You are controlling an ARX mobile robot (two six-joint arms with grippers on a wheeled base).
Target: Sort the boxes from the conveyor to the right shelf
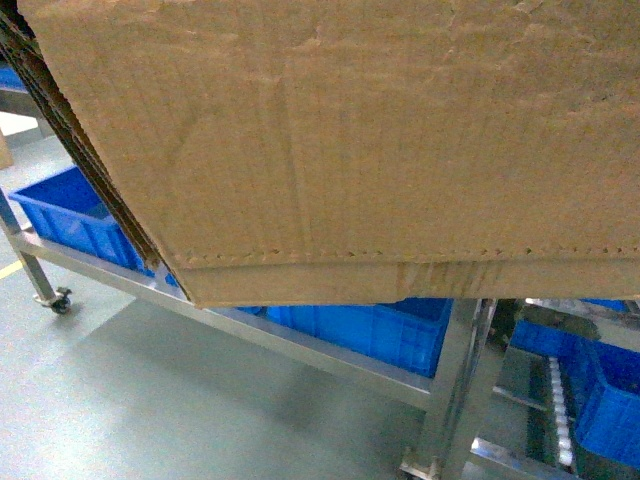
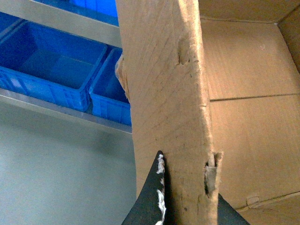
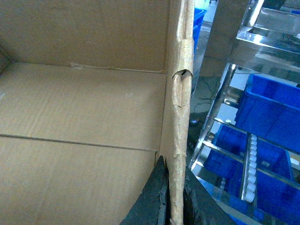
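From the head camera we see only the outside of the cardboard box point(image 1: 360, 140): a wide, creased brown face filling the upper picture, tilted, with a perforated line near its lower edge. Neither gripper shows there. Below it stand blue crates point(image 1: 385, 330) on a steel rack point(image 1: 450, 385), which has a caster on the grey floor and white rollers at the lower right.

Our wrist cameras show what that view hides. The left gripper point(image 2: 187, 206) pinches the box's ragged left wall, 1 dark finger point(image 2: 152, 197) outside, the other inside. The right gripper point(image 3: 172, 201) clamps the torn right wall the same way. Both views look into the bare, creased corrugated interior. The box is held off the floor, close beside the rack.
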